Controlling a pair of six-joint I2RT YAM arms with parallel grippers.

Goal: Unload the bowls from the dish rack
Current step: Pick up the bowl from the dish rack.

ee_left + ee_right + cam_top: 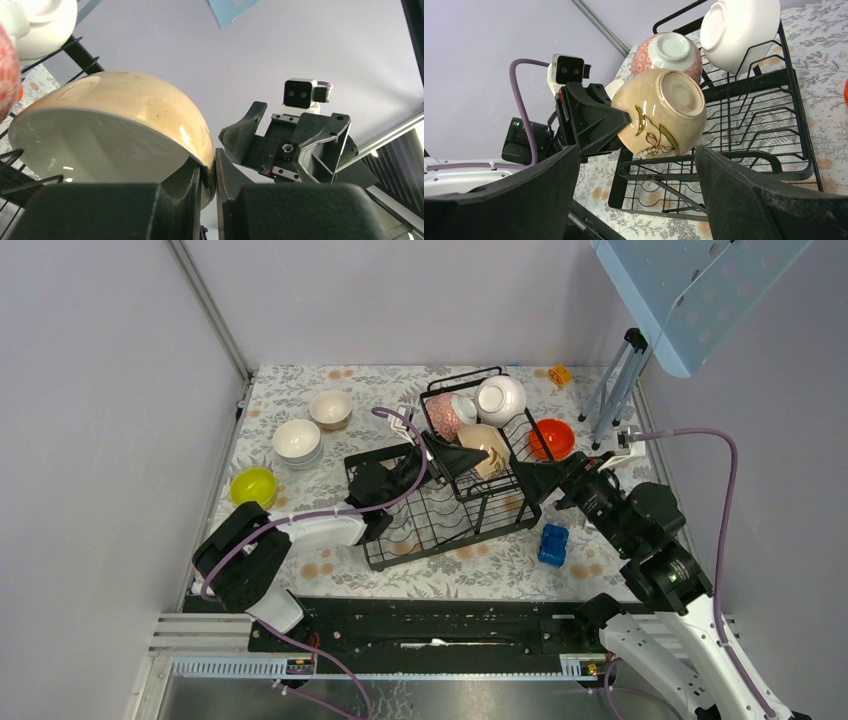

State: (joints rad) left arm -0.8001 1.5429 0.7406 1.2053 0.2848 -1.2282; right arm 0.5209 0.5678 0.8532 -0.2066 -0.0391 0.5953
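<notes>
Glossy beige ceramic, a round sprig-painted bowl (659,112) is being clenched by its rim over the dish rack (774,80) in the left gripper (214,165); the right gripper (636,165) is being held agape beside that rack.

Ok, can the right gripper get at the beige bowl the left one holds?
Probably yes: right gripper is open facing the beige bowl, nothing between; left gripper pinches only its rim.
</notes>
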